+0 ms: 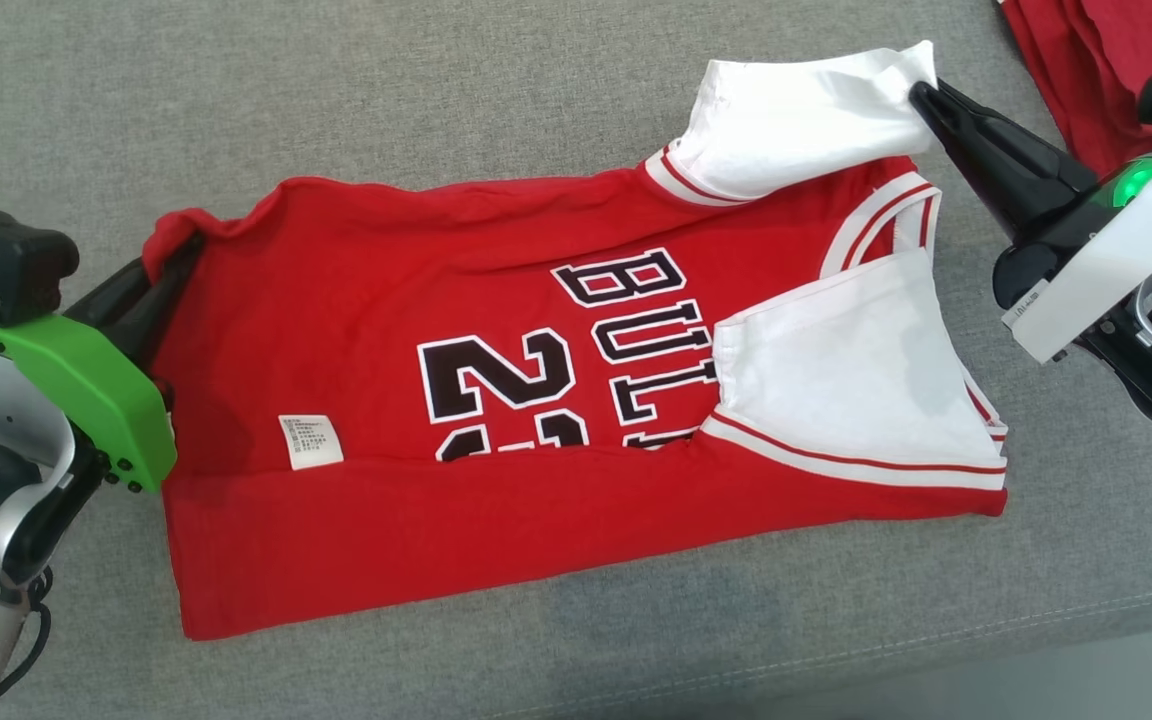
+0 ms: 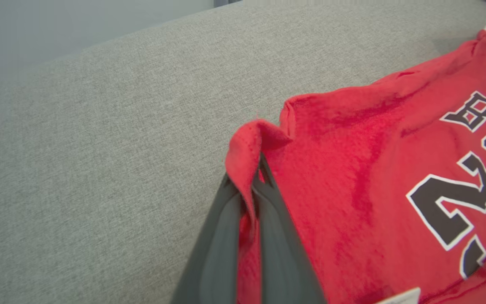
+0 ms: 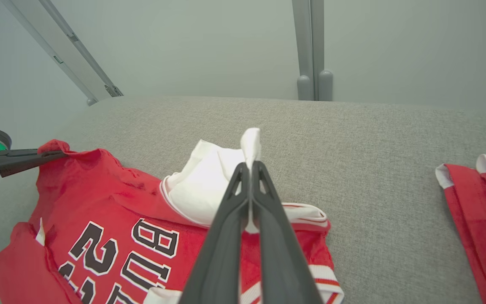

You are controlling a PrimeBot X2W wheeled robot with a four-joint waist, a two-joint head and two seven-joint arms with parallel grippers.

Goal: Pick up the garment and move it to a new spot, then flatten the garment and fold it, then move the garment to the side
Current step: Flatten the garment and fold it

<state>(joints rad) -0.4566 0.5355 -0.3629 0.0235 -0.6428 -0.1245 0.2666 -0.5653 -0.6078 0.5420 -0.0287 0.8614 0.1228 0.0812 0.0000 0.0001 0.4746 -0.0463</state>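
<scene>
Red jersey cloth with black lettering lies spread across the grey fabric-covered counter (image 1: 556, 90). This shirt (image 1: 496, 430) has its hem toward the robot's left and its neck and white sleeves toward the right. Its near long edge looks already turned up over the front, with a white label (image 1: 311, 440) showing by that fold. The left gripper (image 1: 171, 265) is shut on the far hem corner, a fold of red cloth pinched between its fingers and bunched over their tips. The right gripper (image 1: 921, 95) is shut on the tip of the far sleeve (image 1: 796, 120), which is raised off the counter while the near sleeve (image 1: 856, 370) lies flat on the chest. So the shirt lies between the two grippers, held at both ends of its far edge, its body resting below and toward the robot. The step in hand is probably the second lengthwise fold. To do it well, both ends should rise together and keep the edge lightly taut so the middle does not sag. They should then travel toward the robot and set the edge down level with the near fold, the sleeve tucked inside. A second red cloth (image 1: 1066, 60) lies well apart at the far right and should be kept clear of.
</scene>
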